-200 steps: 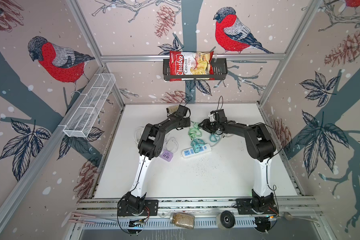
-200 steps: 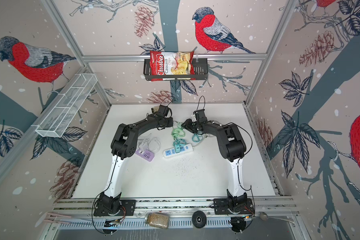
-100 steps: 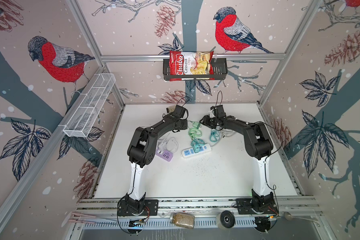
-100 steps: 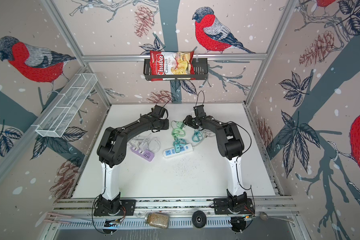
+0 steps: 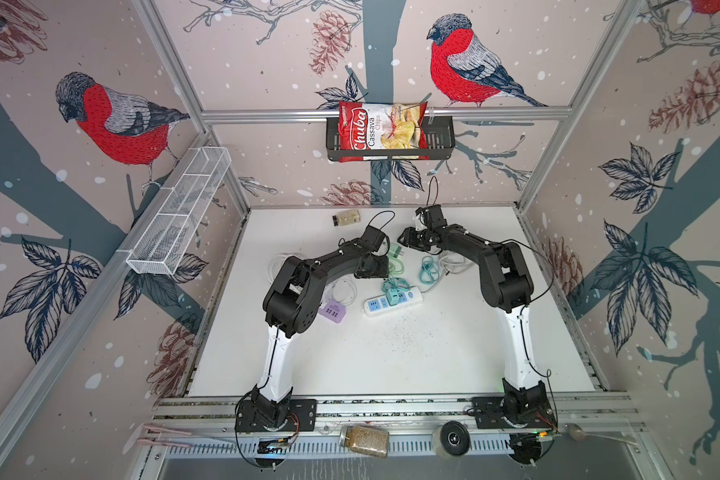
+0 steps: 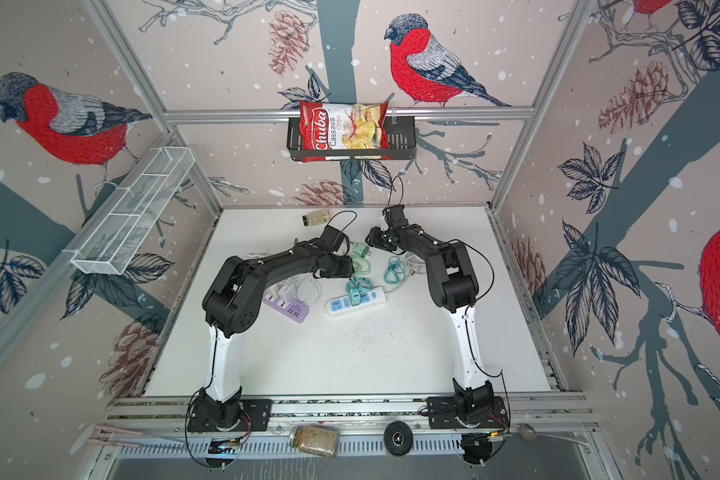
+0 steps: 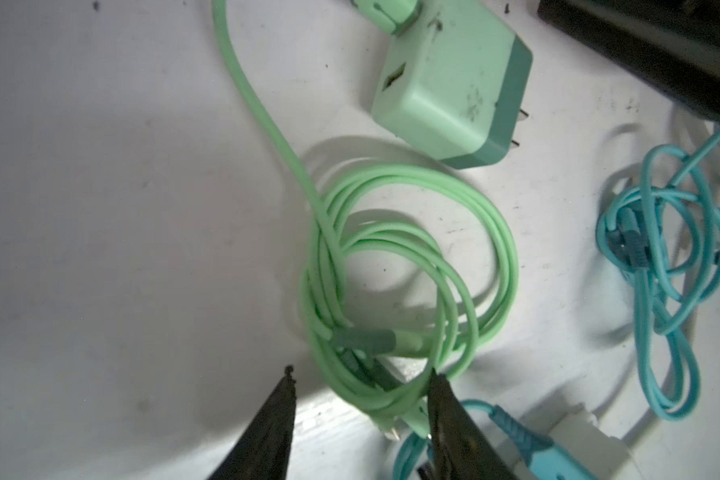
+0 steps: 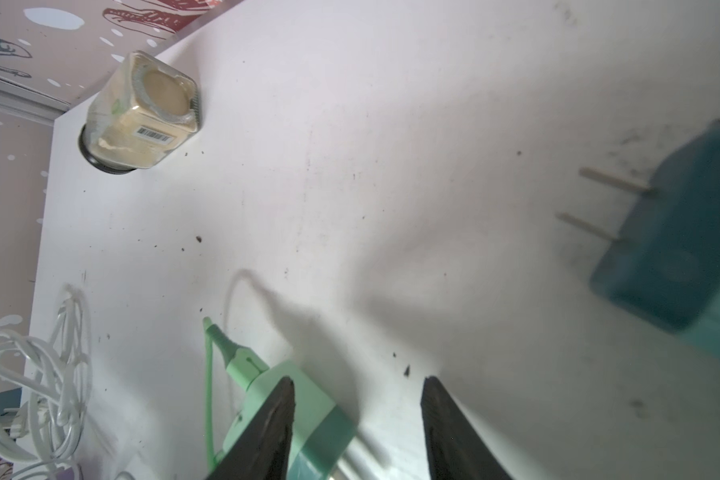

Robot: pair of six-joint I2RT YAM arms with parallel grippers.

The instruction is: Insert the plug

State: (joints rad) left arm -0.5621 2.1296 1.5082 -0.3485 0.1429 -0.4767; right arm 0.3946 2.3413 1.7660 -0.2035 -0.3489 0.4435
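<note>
Plug: a mint-green square plastic charger block [image 7: 449,83] with two thin metal prongs. It lies on its side on the white table [image 5: 391,357], behind the long white power strip [image 5: 412,296], near it but not touching.
Cord: a soft mint-green cable [image 7: 323,270], coiled between the block and the strip, with one end plugged into the block.
Left gripper [image 7: 361,374]: jaws apart over the strip-side edge of the coil, clamping nothing. One finger touches a loop.
Right gripper [image 8: 358,380]: jaws apart and empty, just beyond the block from the strip. One finger overlaps the block in the wrist view, and I cannot tell whether it touches.
Handling: probably light, rigid and smooth-sided, so apt to slip or twist. The prongs could bend if pushed in askew, and the cord will drag.
Hold: the two broad flat faces, mid-body, clear of the prongs and the cord end.
Strip: one socket holds a teal plastic plug [image 5: 391,296]; free sockets lie beside it.
</note>
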